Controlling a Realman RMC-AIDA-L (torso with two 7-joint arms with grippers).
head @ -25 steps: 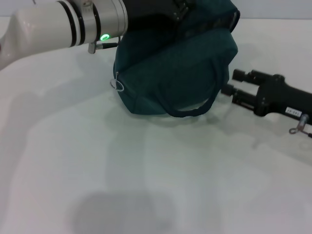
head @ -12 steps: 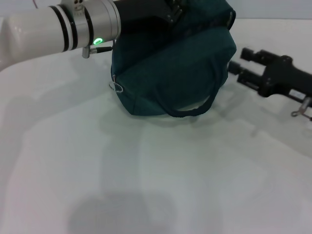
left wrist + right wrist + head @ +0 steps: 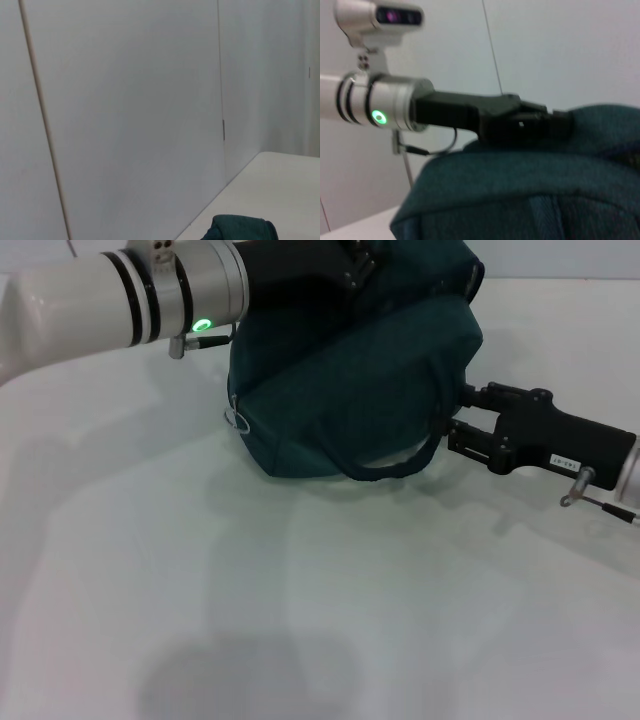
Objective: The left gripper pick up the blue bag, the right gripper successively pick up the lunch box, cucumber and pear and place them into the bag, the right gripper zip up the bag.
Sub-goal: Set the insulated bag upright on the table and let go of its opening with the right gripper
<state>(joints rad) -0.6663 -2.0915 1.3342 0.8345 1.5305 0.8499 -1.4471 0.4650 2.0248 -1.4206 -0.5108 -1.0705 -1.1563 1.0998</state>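
A white table [image 3: 300, 620] spreads under everything, with pale wall panels [image 3: 125, 100] rising behind it.

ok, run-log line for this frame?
left gripper: shut on blue bag top | right gripper: open, at bag's right side | table: bag only

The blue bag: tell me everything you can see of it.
The blue bag is dark teal soft fabric, bulging and rounded, resting on the white table toward its far side. A loop handle droops down its near side, and a silver ring pull hangs at its left end. The left gripper lies on its top, clamped onto the fabric. The right gripper has its fingertips against the bag's right side, beside the handle. Its contents are hidden.
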